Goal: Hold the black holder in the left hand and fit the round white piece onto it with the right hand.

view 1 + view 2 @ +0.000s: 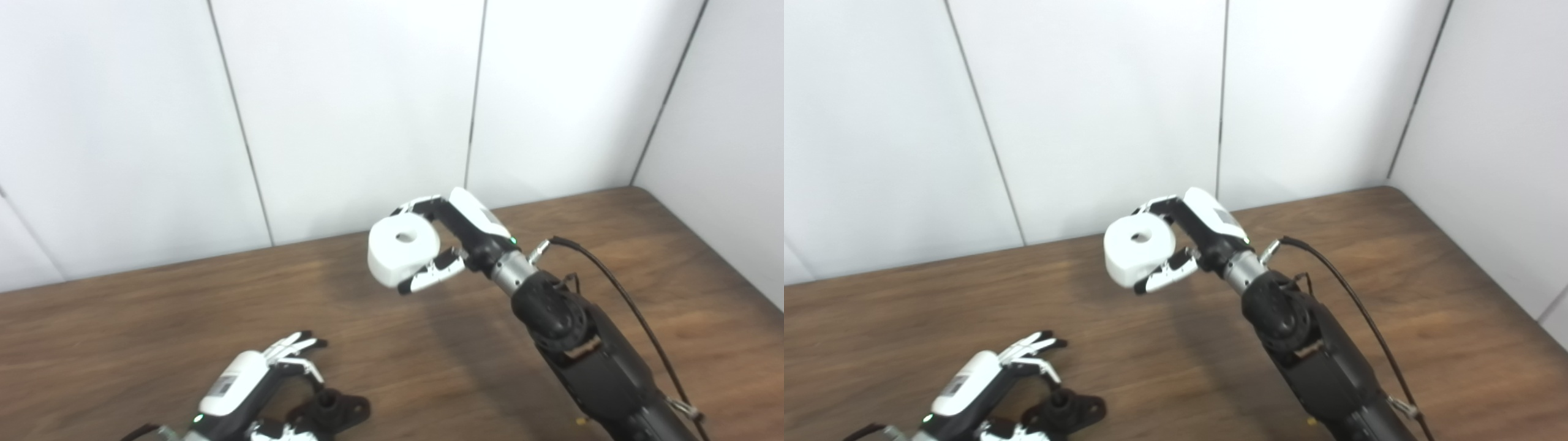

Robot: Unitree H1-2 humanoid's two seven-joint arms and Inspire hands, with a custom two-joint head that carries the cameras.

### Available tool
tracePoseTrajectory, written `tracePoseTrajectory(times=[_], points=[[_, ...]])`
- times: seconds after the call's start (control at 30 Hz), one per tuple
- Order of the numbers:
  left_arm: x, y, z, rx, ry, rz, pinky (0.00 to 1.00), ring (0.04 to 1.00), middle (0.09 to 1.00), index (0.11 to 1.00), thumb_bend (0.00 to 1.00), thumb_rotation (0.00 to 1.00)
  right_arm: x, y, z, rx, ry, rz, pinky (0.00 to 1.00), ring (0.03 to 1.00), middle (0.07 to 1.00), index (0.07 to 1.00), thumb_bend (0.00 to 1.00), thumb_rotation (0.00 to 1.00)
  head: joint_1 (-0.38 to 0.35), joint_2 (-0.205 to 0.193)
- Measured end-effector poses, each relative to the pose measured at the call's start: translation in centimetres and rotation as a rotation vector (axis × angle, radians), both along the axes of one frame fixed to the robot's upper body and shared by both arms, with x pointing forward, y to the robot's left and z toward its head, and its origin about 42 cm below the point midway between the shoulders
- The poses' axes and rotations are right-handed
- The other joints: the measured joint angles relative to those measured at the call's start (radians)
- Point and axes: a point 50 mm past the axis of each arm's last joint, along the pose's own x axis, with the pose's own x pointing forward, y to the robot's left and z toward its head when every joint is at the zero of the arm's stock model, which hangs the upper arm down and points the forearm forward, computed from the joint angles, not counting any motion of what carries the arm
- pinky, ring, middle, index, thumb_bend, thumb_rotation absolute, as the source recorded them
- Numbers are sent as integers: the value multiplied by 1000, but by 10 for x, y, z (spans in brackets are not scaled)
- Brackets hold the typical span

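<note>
The round white piece (401, 248), a thick disc with a hole in its middle, is held in the air above the table's centre by my right hand (467, 237), with fingers behind it and the thumb below. The black holder (334, 409), a flat base with a short upright peg, is held in my left hand near the bottom edge. My left hand (245, 386) grips the holder between a finger and the thumb, with its other fingers spread.
White wall panels stand close behind the table and along its right side, meeting at the far right corner (634, 184). A black cable (618, 288) loops off the right forearm.
</note>
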Motion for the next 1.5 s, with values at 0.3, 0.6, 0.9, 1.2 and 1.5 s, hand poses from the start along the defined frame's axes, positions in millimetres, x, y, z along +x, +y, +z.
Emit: tracePoseTrajectory(times=[0.3, 0.6, 0.9, 1.2, 1.5], points=[[1, -6, 0, -3, -3, 12, 907, 961, 884, 481, 523, 56, -37, 33, -15, -9, 73, 158, 622, 723, 730, 481, 522, 129, 67, 35], [3, -15, 1, -7, -3, 25, 907, 966, 888, 482, 524, 57, -59, 49, -26, -14, 124, 241, 605, 721, 727, 480, 521, 126, 106, 64], [4, -20, 1, -6, -8, 34, 902, 963, 887, 481, 524, 56, -68, 54, -37, -19, 169, 272, 615, 725, 729, 481, 521, 126, 126, 71], [5, -22, 1, -5, -8, 34, 902, 960, 886, 481, 524, 58, -69, 59, -54, -34, 207, 296, 644, 739, 730, 481, 520, 125, 134, 72], [4, -23, 1, -5, -4, 34, 911, 965, 886, 481, 524, 58, -63, 63, -61, -26, 182, 311, 645, 735, 728, 482, 520, 125, 137, 78]])
